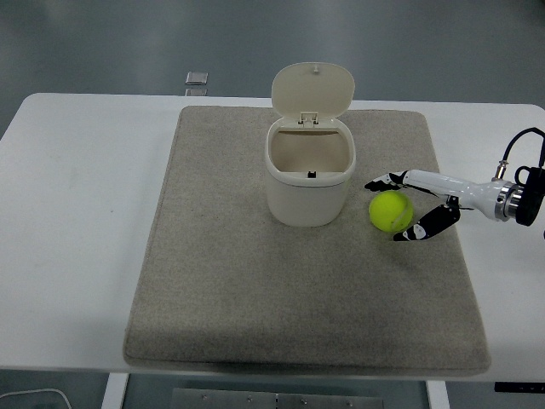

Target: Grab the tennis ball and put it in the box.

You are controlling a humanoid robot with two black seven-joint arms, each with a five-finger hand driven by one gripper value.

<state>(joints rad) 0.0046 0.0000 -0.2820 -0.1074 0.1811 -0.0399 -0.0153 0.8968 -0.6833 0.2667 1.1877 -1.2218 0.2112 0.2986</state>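
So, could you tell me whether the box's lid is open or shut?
Open: the lid stands tipped back behind the box, whose interior shows.

bright yellow-green tennis ball (391,210). cream box (309,177), lid same cream, interior slightly tan. grey-beige mat (255,281), fine speckled weave, no print. plain white table (77,213). right hand (397,207): white back, black fingers with small white marks, silver wrist ring. dull grey-green floor (102,43). small grey item (196,79) at far edge.
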